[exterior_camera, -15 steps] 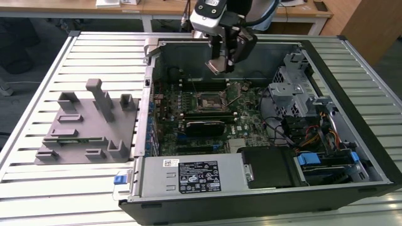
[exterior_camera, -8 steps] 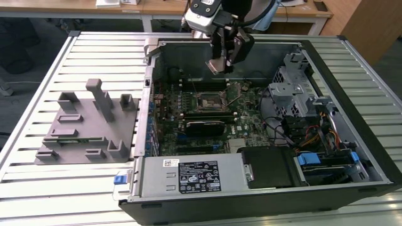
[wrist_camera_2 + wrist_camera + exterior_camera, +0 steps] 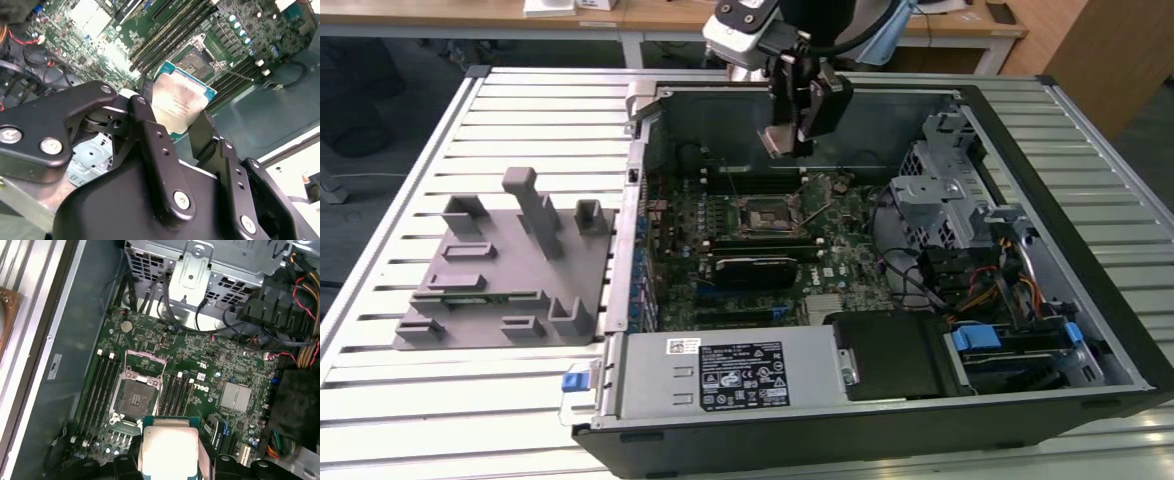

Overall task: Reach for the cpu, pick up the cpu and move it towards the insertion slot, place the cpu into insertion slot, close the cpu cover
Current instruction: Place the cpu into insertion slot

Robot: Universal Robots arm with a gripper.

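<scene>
Over green motherboard [image 3: 230,360], pincer [image 3: 789,146] clamps cpu [image 3: 184,97], apart from insertion slot [image 3: 134,399].

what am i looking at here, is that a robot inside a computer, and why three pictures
Yes. One robot arm ends in a two-fingered gripper, hanging over an opened computer case that lies on a slatted metal table. The exterior view is taken from off the arm; both wrist views come from cameras riding on it. The gripper is shut on the cpu, a flat silvery chip, held above the green motherboard. The insertion slot is bare, its cpu cover folded back. A grey plastic fixture sits on the table at the exterior view's left.
</scene>
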